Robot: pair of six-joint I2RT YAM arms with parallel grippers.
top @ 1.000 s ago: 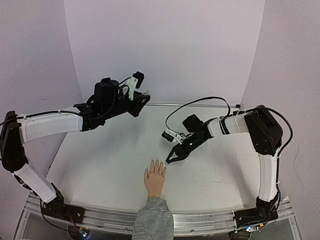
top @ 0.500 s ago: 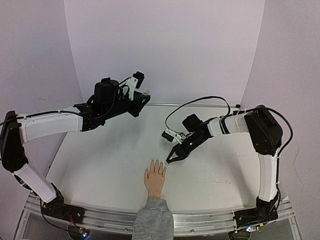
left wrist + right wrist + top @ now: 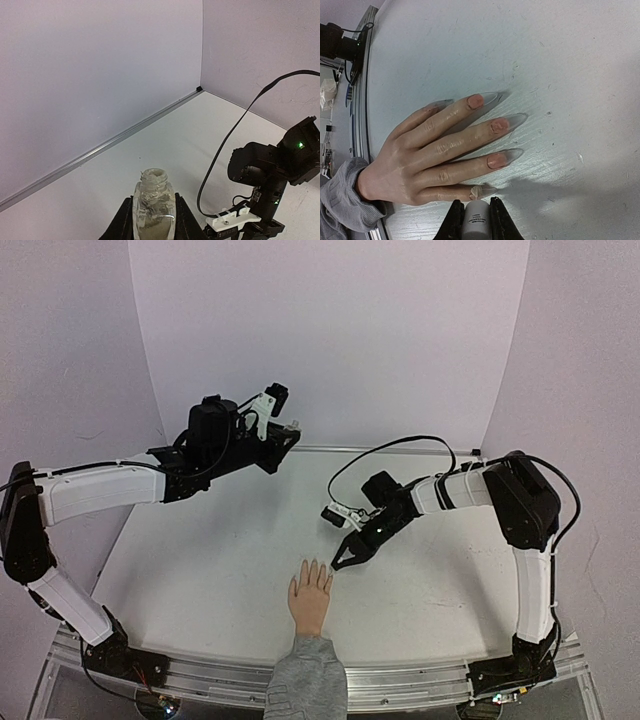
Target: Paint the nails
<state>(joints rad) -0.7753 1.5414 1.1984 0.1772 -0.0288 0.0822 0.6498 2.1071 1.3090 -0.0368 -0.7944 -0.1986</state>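
A flesh-coloured hand (image 3: 310,600) with a grey sleeve cuff (image 3: 306,675) lies flat at the table's near middle. Its long clear nails (image 3: 501,121) point away from the sleeve in the right wrist view. My right gripper (image 3: 338,563) is shut on a grey-white brush cap (image 3: 476,219) and hovers at the little finger's nail (image 3: 481,191). The brush tip itself is hidden. My left gripper (image 3: 285,437) is raised at the back left and shut on a small clear open bottle (image 3: 154,207), held upright.
A black cable (image 3: 400,445) loops above the right arm. The lilac back wall meets the table along a metal strip (image 3: 100,147). The right arm's wrist (image 3: 280,160) shows in the left wrist view, lower right.
My right gripper has shifted slightly along the fingertips; the left arm and the hand have not moved.
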